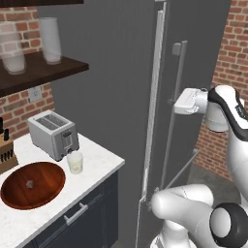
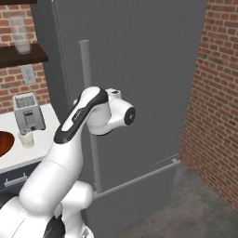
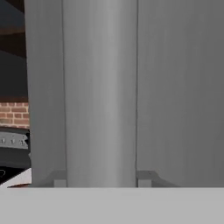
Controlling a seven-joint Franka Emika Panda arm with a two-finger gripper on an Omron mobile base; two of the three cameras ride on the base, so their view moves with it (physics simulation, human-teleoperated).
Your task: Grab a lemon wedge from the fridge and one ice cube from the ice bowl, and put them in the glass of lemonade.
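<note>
The fridge (image 1: 111, 97) is tall and dark grey, and its door carries a long light-grey bar handle (image 1: 177, 72) (image 2: 86, 69). My gripper (image 1: 173, 102) is at mid-height on that handle. In the hand view the handle (image 3: 99, 96) stands very close, dead centre between the jaws, and the fingertips show at the bottom, one on each side of it. On the white counter to the left, the short glass of lemonade (image 1: 75, 162) (image 2: 27, 139) stands beside the wooden ice bowl (image 1: 48, 174), which holds a small ice cube (image 1: 30, 184). The lemon wedge is hidden.
A toaster (image 1: 53, 134) stands behind the glass and a knife block (image 1: 6, 150) at the far left. Frosted jars (image 1: 51, 41) sit on a dark shelf above. A brick wall (image 2: 214, 93) closes the right side of the fridge.
</note>
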